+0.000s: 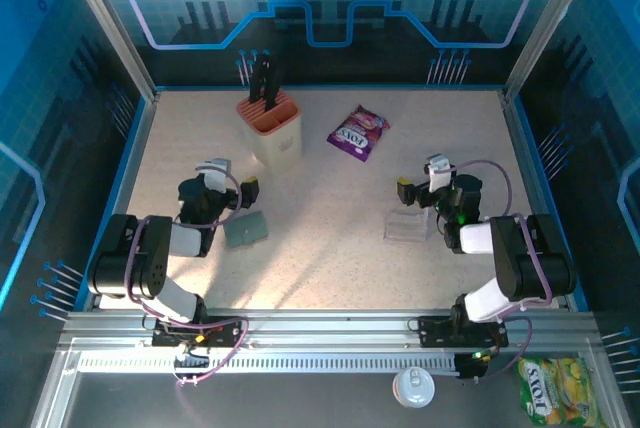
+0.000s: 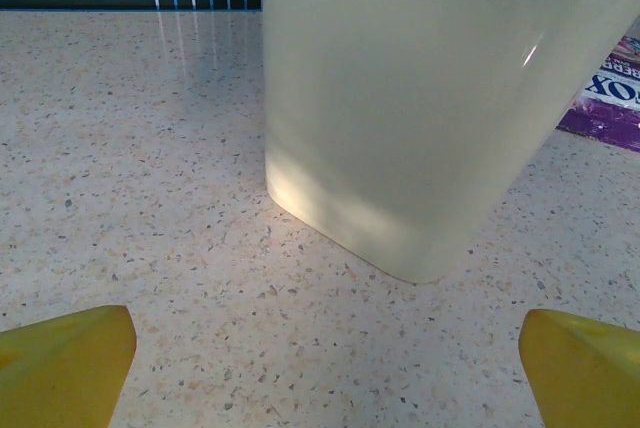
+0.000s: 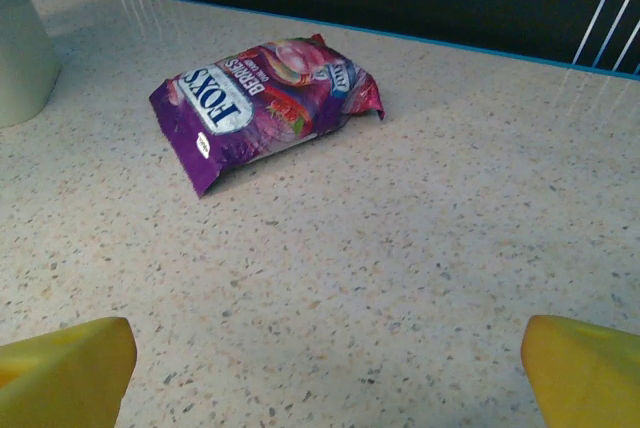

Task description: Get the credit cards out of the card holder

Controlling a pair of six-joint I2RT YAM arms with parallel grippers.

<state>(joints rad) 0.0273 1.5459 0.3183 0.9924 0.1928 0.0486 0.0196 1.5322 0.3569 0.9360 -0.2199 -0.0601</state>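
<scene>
left gripper (image 2: 325,368) and right gripper (image 3: 325,373) gape empty over speckled table (image 1: 330,278), flat grey-blue card holder (image 1: 245,230) near left.

Noted left gripper (image 1: 247,191) just near-left of knife block (image 1: 272,130), facing its base, jaws spread wide, yellow fingertips (image 2: 66,360) far apart. Logged left arm (image 1: 160,248) folded, elbow drawn back away from knife block. Spotted right gripper (image 1: 404,191) well right of knife block and nearer the arm bases, jaws equally wide. Recorded right arm (image 1: 520,253) folded in mirror pose, wrist angled in toward knife block's side.
</scene>
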